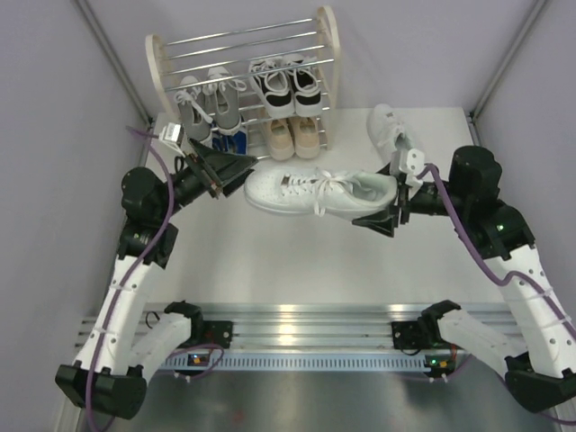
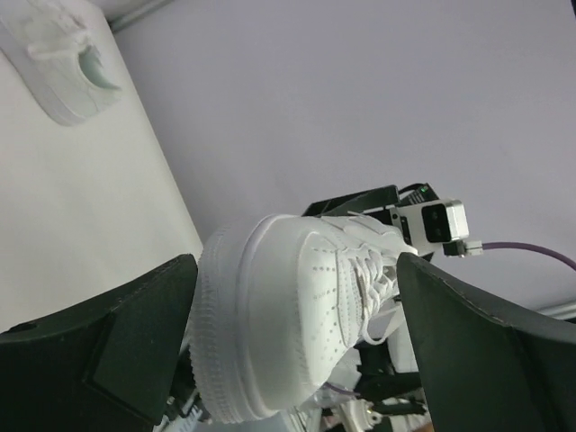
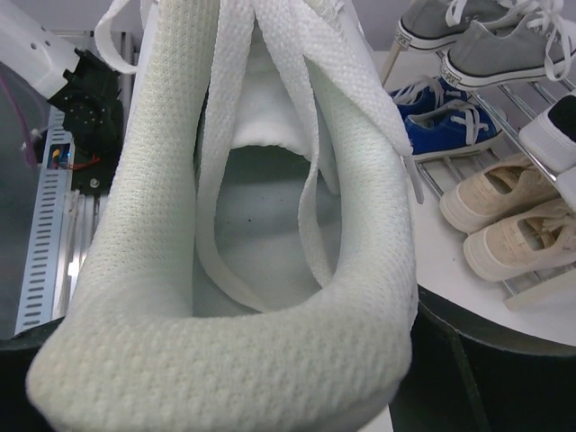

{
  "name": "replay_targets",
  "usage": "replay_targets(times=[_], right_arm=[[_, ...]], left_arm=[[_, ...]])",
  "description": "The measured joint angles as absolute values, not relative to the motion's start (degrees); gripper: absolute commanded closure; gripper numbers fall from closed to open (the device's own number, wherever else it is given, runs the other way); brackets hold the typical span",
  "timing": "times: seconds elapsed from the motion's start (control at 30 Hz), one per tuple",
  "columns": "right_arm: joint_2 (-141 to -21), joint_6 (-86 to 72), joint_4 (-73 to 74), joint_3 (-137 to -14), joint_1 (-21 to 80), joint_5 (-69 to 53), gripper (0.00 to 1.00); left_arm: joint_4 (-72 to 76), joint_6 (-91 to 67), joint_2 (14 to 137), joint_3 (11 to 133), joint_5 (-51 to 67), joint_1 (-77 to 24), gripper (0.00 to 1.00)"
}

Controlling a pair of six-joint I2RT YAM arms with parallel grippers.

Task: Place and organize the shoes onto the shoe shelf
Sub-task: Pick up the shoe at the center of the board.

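No text, label, brand, number or sign can be read in any view. The white sneaker shows plain leather and perforations only, and the shoes on the shoe shelf behind it are too small to show markings.

The held white sneaker spanned the table before the shoe shelf, leaving its front in view. The top rods stood bare; another white sneaker lay beside the shelf's right panel.

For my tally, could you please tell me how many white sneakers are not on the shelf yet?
2: one white sneaker held in the right hand, the other white sneaker on the table right of the shoe shelf.
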State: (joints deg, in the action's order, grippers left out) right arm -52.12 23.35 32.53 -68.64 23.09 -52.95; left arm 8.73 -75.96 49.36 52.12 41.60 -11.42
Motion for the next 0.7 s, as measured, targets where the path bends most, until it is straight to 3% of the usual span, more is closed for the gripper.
replay_targets(times=[0.33, 0.7], right_arm=[[-56.47, 19.62, 38.65, -77.19, 23.09, -41.58, 1.0], [-79.33, 11.99, 35.11, -101.38, 25.41, -27.51, 1.0]], left_arm=[[-19.62, -48.58, 41.28, 69.76, 17.78, -10.11, 0.02], [-29.3, -38.15, 20.64, 60.18, -0.3, -10.11, 0.02]])
